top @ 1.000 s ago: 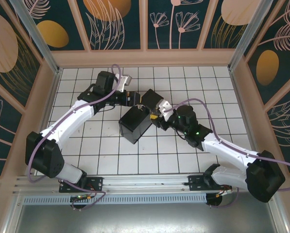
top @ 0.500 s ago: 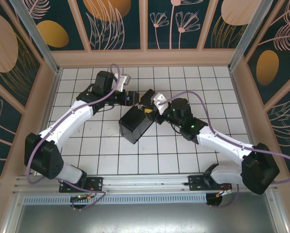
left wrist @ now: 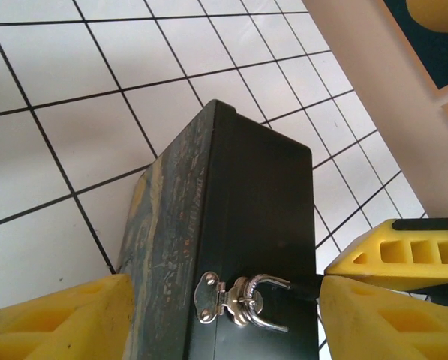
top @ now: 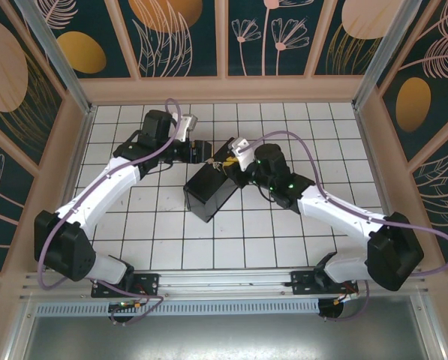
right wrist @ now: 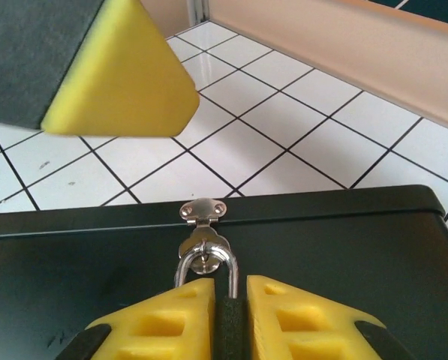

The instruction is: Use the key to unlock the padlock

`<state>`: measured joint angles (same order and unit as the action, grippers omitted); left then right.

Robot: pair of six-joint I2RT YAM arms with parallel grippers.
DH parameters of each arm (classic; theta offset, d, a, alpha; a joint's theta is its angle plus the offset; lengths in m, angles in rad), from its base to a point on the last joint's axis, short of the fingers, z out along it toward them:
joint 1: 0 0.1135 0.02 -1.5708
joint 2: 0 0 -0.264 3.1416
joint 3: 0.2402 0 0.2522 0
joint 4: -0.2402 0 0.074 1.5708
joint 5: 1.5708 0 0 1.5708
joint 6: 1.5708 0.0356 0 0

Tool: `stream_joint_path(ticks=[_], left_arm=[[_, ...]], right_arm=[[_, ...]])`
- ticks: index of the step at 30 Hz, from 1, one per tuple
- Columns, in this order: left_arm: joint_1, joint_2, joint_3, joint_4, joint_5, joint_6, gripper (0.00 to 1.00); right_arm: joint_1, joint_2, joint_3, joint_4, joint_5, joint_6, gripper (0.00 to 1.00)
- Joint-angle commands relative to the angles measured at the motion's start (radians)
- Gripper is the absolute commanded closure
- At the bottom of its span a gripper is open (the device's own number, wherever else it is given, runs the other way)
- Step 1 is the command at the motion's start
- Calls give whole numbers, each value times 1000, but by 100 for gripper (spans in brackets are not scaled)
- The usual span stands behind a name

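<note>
The padlock's silvery shackle [right wrist: 205, 262] is looped through the hasp [right wrist: 202, 211] on the long side of the dark painted box [top: 208, 191]. My right gripper [right wrist: 227, 289] is shut on the padlock; its body is buried between the yellow fingers [right wrist: 306, 319] and only the shackle sticks out. In the left wrist view the shackle [left wrist: 267, 301] and hasp [left wrist: 208, 297] lie between my left gripper's [left wrist: 224, 291] widely spread fingers [left wrist: 66, 319], which stand open astride the box's middle with nothing held. From above, the left gripper [top: 203, 150] and right gripper [top: 235, 159] meet at the box's middle. The key is hidden.
The box lies tilted across the white tiled floor [top: 163, 232]. Beige walls [top: 224, 90] ring the floor on three sides. One yellow finger [right wrist: 111, 71] of the left gripper hangs above the box in the right wrist view.
The right gripper has moved up and left to the hasp at the box's middle and now grips the padlock. The left arm has shifted only slightly.
</note>
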<state>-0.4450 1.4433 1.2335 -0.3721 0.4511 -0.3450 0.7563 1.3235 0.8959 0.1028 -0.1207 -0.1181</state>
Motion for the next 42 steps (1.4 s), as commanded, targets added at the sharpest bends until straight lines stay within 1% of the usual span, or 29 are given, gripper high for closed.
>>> stream_joint_path(ticks=[1, 5, 10, 14, 16, 21, 23, 25, 31, 33, 36, 39, 42], left_arm=[[5, -45, -27, -26, -27, 6, 33], [5, -54, -32, -32, -38, 12, 33], [8, -54, -29, -29, -36, 19, 33], [11, -51, -28, -24, -30, 21, 33], [11, -50, -29, -27, -27, 24, 33], [11, -65, -75, -29, -41, 8, 33], [10, -82, -104, -19, -29, -1, 32], [10, -87, -122, -16, -11, -3, 32], [10, -95, -156, 0, 73, 0, 33], [8, -94, -171, 12, 105, -7, 34], [5, -108, -197, 20, 116, -9, 35], [5, -115, -216, 27, 122, -11, 35], [6, -104, -223, 24, 123, -8, 38]], right_arm=[[18, 13, 60, -86, 29, 104, 83], [20, 8, 71, -148, 47, 167, 82], [16, 13, 106, -235, 42, 142, 70], [14, 13, 119, -242, 41, 133, 69], [15, 21, 124, -243, 34, 125, 70], [17, 72, 157, -280, 29, 168, 87], [19, 84, 175, -308, 48, 224, 93], [19, 78, 176, -322, 52, 308, 97], [21, 4, 98, -249, 13, 550, 99], [22, -15, 77, -230, 21, 624, 100], [24, -34, 45, -196, 20, 744, 100], [26, -54, -17, -85, -20, 872, 100], [39, -57, 0, -91, 29, 923, 100]])
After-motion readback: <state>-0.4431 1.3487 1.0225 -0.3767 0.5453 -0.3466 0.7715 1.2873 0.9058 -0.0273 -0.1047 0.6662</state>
